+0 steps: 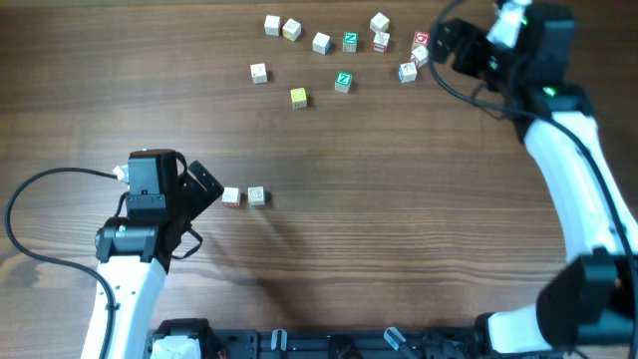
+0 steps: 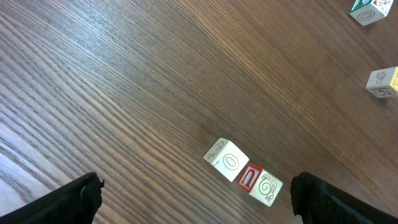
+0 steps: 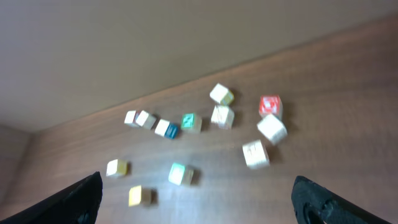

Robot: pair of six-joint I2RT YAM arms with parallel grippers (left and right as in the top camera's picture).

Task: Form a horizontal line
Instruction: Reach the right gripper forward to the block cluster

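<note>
The horizontal line [image 2: 247, 176] lies on the dark wooden worktop [image 1: 399, 219], left of centre and towards the near side. Only two pale letter cubes show in it: a red-marked cube [image 1: 231, 197] on the left and a grey-marked cube [image 1: 256, 195] on its right. In the left wrist view the two stand close side by side.

The left arm [image 1: 130, 249] reaches in from the near left. The left jaws stand wide apart and hold nothing, their tips just left of the red-marked cube.

A loose scatter of cubes [image 1: 321, 42] lies along the far side, well apart from the line. It includes a green-topped cube [image 1: 350, 41], a second green one [image 1: 343, 81] nearer, and a yellow-topped cube [image 1: 298, 97] nearest of all.

The right arm [image 1: 568, 170] stretches to the far right. The right jaws are spread wide and empty beside a red-topped cube [image 1: 421, 40] at the scatter's right end. The right wrist view is blurred.
</note>
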